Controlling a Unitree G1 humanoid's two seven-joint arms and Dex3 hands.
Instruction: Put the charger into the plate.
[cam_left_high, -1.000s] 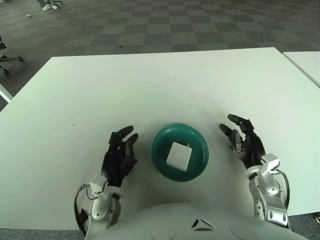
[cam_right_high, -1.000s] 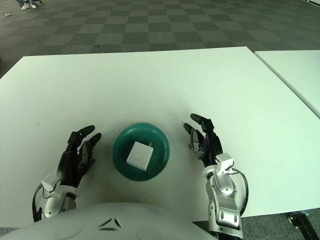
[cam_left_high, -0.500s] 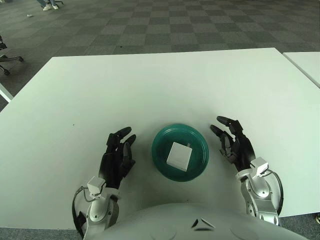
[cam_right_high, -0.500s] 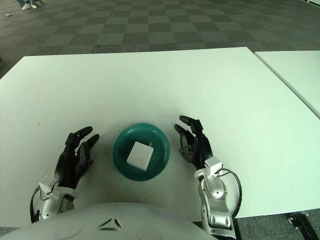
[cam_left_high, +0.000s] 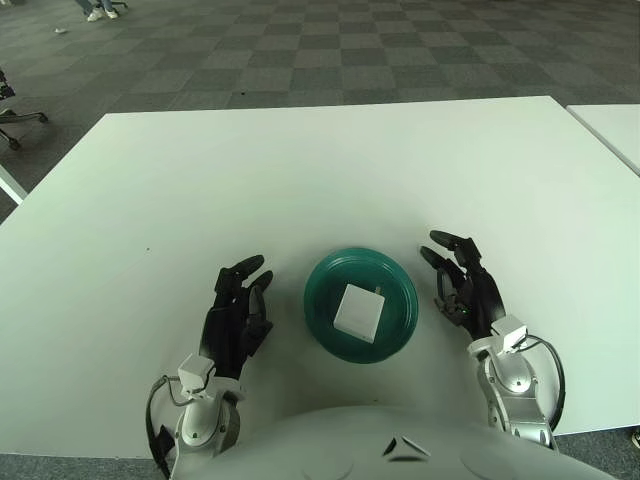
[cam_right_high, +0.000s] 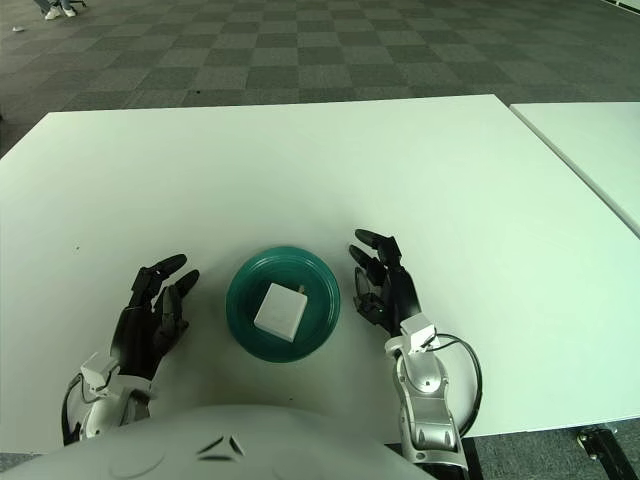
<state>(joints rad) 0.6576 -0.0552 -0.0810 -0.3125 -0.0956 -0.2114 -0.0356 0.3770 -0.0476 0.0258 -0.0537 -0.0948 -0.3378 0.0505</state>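
A white square charger (cam_left_high: 357, 311) lies inside the dark green plate (cam_left_high: 318, 288) near the table's front edge. My right hand (cam_left_high: 458, 282) is just right of the plate, fingers spread, holding nothing and apart from the rim. On the plate's left is my left hand (cam_left_high: 238, 308), fingers relaxed and empty. In the right eye view the charger (cam_right_high: 279, 309) shows in the middle of the plate (cam_right_high: 243, 287), with the right hand (cam_right_high: 381, 283) close beside it.
The white table (cam_left_high: 320, 180) stretches far ahead of the plate. A second white table (cam_left_high: 612, 128) stands off to the right across a narrow gap. Beyond lies checkered carpet floor (cam_left_high: 300, 50).
My right hand has drawn back toward my body and slid left, nearer the plate's right rim. The left hand and the charger have barely moved.
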